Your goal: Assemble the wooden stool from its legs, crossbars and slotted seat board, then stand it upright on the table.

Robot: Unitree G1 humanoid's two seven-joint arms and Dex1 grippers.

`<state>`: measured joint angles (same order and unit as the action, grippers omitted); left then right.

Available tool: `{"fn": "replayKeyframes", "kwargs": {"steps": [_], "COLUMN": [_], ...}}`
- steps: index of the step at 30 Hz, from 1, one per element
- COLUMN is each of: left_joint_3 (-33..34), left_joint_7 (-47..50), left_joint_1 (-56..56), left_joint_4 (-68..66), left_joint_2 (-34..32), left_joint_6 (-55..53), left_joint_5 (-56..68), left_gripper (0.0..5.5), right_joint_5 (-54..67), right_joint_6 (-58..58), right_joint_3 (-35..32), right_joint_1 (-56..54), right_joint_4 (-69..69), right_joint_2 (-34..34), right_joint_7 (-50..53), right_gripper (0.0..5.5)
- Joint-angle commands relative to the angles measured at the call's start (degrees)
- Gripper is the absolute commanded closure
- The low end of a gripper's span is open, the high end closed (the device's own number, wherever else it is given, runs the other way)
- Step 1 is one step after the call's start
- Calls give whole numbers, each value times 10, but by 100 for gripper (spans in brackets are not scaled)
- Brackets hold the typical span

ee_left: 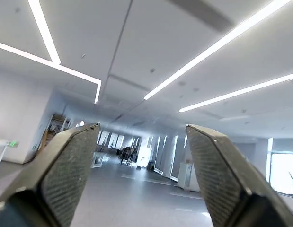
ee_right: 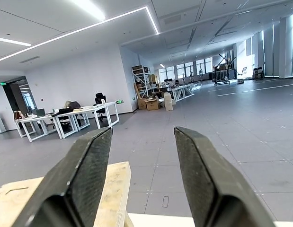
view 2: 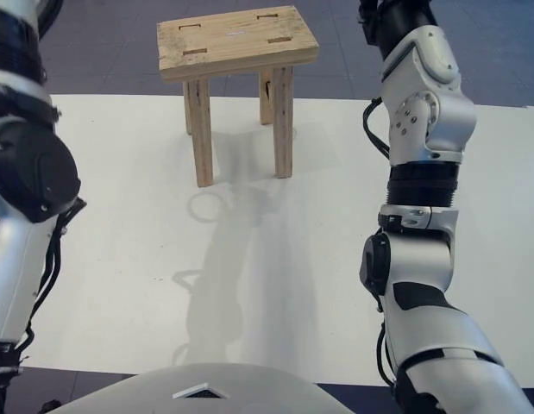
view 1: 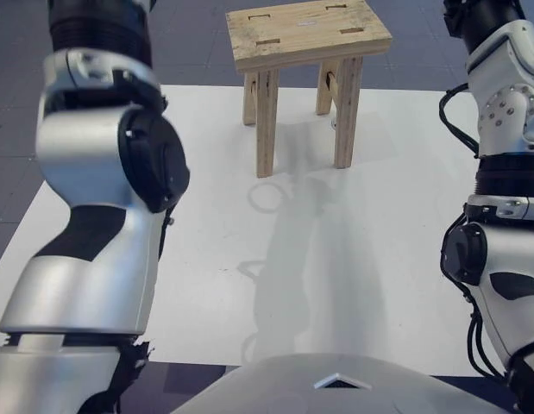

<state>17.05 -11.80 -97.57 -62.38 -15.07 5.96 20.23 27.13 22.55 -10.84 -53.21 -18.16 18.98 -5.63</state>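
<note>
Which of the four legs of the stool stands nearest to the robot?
The front leg on the robot's left. Its foot sits lowest in the head views, slightly nearer than the other front leg; the two rear legs stand farther back.

A dark grey tiled floor (view 1: 189, 43) runs out across a big open office. Long white light strips (ee_left: 217, 45) cut across the pale ceiling, some meeting at angles. Along a white wall stands a row of white desks (ee_right: 66, 120) with a black office chair (ee_right: 100, 100) beside them. Farther back there is a tall open shelving unit (ee_right: 139, 78), and brown cardboard boxes (ee_right: 153, 104) sit on the floor near its foot. A line of tall windows (ee_right: 203, 66) brightens the far end, and a small green lit sign (ee_right: 2, 83) hangs over a dark doorway.
</note>
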Motion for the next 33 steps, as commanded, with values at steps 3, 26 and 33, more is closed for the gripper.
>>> {"fn": "replayKeyframes", "kwargs": {"steps": [3, 26, 33], "left_joint_3": [-35, -3, -67], "left_joint_7": [-12, -89, -12], "left_joint_1": [13, 336, 761], "left_joint_4": [-128, 207, 609], "left_joint_2": [68, 22, 59], "left_joint_6": [-21, -40, -194], "left_joint_5": [-67, -56, -93], "left_gripper": [214, 214, 214], "right_joint_5": [10, 11, -119], "right_joint_6": [57, 123, 78], "right_joint_3": [-22, -10, 88], "right_joint_1": [133, 281, 389], "right_joint_4": [136, 310, 388], "right_joint_2": [-23, -88, -71], "right_joint_7": [28, 72, 101], "right_gripper": [310, 310, 310]}}
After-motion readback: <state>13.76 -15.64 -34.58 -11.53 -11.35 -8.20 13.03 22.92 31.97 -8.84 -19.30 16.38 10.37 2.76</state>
